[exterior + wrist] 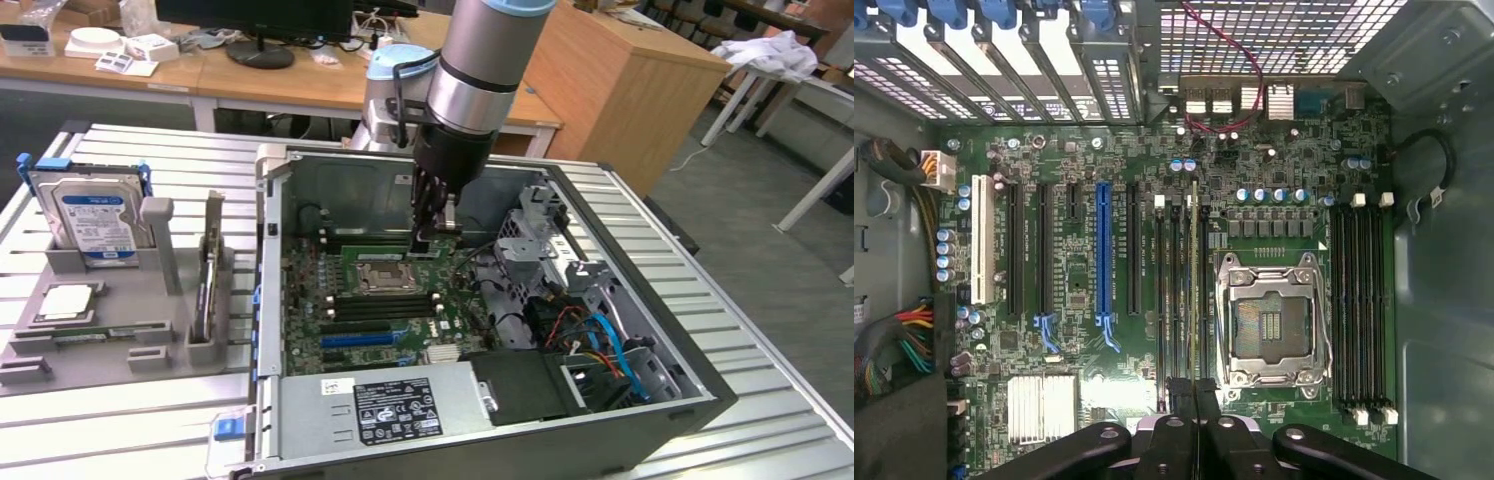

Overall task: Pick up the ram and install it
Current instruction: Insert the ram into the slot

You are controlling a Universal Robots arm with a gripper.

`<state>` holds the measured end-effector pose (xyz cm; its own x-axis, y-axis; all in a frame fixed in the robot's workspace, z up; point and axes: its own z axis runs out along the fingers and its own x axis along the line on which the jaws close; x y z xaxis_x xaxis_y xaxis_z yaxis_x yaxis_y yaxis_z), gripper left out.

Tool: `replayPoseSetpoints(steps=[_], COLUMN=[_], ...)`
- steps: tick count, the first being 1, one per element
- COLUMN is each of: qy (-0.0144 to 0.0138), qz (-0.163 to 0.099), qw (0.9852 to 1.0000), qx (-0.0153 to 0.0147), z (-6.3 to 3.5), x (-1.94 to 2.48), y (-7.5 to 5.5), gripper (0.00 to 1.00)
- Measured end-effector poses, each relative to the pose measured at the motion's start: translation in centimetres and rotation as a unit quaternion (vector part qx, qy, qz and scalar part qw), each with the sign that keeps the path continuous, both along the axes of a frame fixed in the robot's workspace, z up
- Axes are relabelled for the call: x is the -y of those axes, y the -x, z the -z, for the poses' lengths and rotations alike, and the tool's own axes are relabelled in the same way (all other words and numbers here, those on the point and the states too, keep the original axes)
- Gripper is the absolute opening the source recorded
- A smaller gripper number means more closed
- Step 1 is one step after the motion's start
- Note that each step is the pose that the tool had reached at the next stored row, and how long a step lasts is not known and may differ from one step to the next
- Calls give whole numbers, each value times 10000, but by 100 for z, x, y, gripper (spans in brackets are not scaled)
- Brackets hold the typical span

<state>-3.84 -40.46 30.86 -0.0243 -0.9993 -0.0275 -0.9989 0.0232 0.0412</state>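
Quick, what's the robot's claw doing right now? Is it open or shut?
The gripper is shut, holding the ram by its edge over the motherboard.

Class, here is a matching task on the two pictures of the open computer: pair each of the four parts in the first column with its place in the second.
Parts
1. hard drive
2. ram
3. processor socket
4. power supply

Places
a. held in the gripper above the motherboard
b. between two banks of memory slots
c. upright in the grey rack outside the case
d. inside the case, at the end nearest the exterior camera

Pairs: 1-c, 2-a, 3-b, 4-d
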Motion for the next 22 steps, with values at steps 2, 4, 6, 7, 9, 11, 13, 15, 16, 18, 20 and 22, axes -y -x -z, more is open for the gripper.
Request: replayPoseSetpoints(steps=[2,4,6,7,9,11,13,15,16,18,20,22], qy=[0,0,0,0,-1,0,0,0,0,0,0,0], qz=[-10,-10,-10,-10,-11,-11,-10,-10,-10,-10,-10,-10], qw=[10000,10000,10000,10000,10000,10000,10000,10000,10000,10000,10000,10000], qx=[0,0,0,0,0,0,0,0,0,0,1,0], z=[0,0,0,1,1,0,0,0,0,0,0,0], x=[0,0,0,1,9,23,41,62,71,86,99,112], y=[0,0,0,0,-1,-1,0,0,0,0,0,0], gripper=[11,11,11,11,11,11,11,11,11,11,11,11])
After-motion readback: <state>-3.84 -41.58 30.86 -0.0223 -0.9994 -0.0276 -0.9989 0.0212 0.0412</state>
